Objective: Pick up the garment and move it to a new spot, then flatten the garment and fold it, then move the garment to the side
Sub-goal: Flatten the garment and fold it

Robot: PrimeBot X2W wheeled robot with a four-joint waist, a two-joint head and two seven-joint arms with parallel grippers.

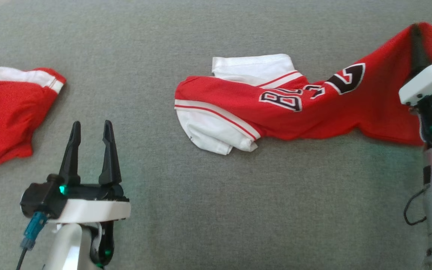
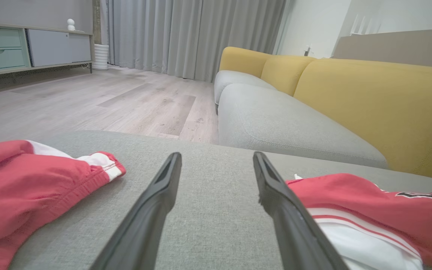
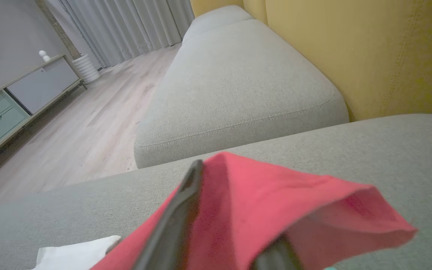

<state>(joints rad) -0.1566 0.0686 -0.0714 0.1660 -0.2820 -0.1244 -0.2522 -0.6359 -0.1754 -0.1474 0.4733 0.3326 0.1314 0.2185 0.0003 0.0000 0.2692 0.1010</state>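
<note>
Right gripper [image 1: 417,32] clamps red jersey [image 1: 313,108] on grey cushion [image 1: 216,210]
It pinches a raised edge; the left gripper [image 1: 91,129] hangs spread, empty, near red shorts [image 1: 6,112].

A home living room: yellow sofa [image 2: 369,101], curtains [image 2: 193,33], sideboard [image 2: 32,47].

On cushion [image 1: 216,210]: jersey [image 1: 276,108] centre to 3 o'clock, shorts [image 1: 6,112] 9 o'clock, well apart; left gripper [image 1: 92,125] 7 o'clock.
</note>
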